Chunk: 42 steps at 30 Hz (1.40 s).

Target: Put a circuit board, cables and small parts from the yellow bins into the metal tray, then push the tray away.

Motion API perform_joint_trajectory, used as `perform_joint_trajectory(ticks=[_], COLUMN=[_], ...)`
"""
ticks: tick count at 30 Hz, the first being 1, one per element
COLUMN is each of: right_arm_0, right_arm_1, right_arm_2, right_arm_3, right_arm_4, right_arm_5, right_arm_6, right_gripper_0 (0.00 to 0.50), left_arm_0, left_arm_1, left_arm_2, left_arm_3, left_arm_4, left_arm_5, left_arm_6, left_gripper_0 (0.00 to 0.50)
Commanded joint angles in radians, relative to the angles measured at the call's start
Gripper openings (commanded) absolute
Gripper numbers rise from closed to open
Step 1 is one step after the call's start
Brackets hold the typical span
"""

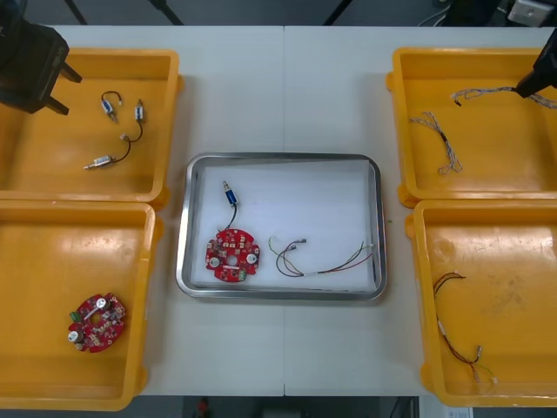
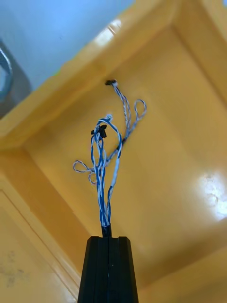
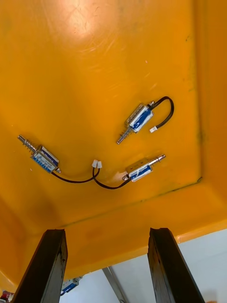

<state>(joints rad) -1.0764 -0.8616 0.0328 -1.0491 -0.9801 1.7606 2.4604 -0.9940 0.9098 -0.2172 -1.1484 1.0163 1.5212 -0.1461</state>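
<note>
Right wrist view: loopy blue and white twisted cable point(image 2: 105, 213) is trailing off the right gripper point(image 2: 108, 238), which is pinching its middle.

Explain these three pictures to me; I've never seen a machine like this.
A two-armed robot sorts parts. The wide picture looks down on a table with four yellow bins flanking a metal tray, which holds a red circuit board, a small metal part and a thin cable. The upright pictures come from cameras on its wrists. The right gripper is shut on a blue and white cable over the far right bin. The left gripper hangs open over the far left bin, with three small metal parts in it.
</note>
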Motion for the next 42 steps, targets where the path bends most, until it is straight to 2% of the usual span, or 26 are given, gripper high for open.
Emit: perform_joint_trajectory(ticks=[1,7,13,16,20,26,34,42], right_arm_0=[0.043,0.113,0.121,0.122,0.122,0.121,0.122,0.122], right_arm_1=[-0.004,0.041,0.058,0.067,0.090,0.128,0.159,0.185], right_arm_2=[-0.030,-0.020,0.091,0.165,0.251,0.361,0.500,0.645], right_arm_3=[-0.158,-0.338,-0.460,-0.522,-0.594,-0.629,-0.629,-0.585], right_arm_4=[-0.043,-0.092,-0.141,-0.172,-0.173,-0.166,-0.155,-0.126], right_arm_5=[0.023,0.026,0.013,-0.026,-0.085,-0.184,-0.273,-0.389], right_arm_6=[-0.049,-0.070,-0.090,-0.159,-0.247,-0.327,-0.331,-0.334], right_gripper_0=[0.000,0.000,0.000,0.000,0.000,0.000,0.000,0.000], left_arm_0=[-0.051,-0.051,-0.051,-0.051,-0.052,-0.051,-0.043,-0.043], left_arm_1=[0.049,0.047,0.034,0.012,-0.011,-0.032,-0.060,-0.088], left_arm_2=[-0.010,-0.027,-0.113,-0.148,-0.179,-0.229,-0.274,-0.292], left_arm_3=[0.004,0.044,0.098,0.125,0.157,0.179,0.180,0.214], left_arm_4=[-0.018,-0.005,0.005,0.007,0.008,0.011,0.013,0.014], left_arm_5=[-0.019,-0.019,-0.070,-0.115,-0.153,-0.179,-0.226,-0.220], left_arm_6=[0.014,0.026,0.056,0.123,0.191,0.281,0.385,0.415], left_gripper_0=[0.500,0.500,0.500,0.500,0.500,0.500,0.500,0.500])
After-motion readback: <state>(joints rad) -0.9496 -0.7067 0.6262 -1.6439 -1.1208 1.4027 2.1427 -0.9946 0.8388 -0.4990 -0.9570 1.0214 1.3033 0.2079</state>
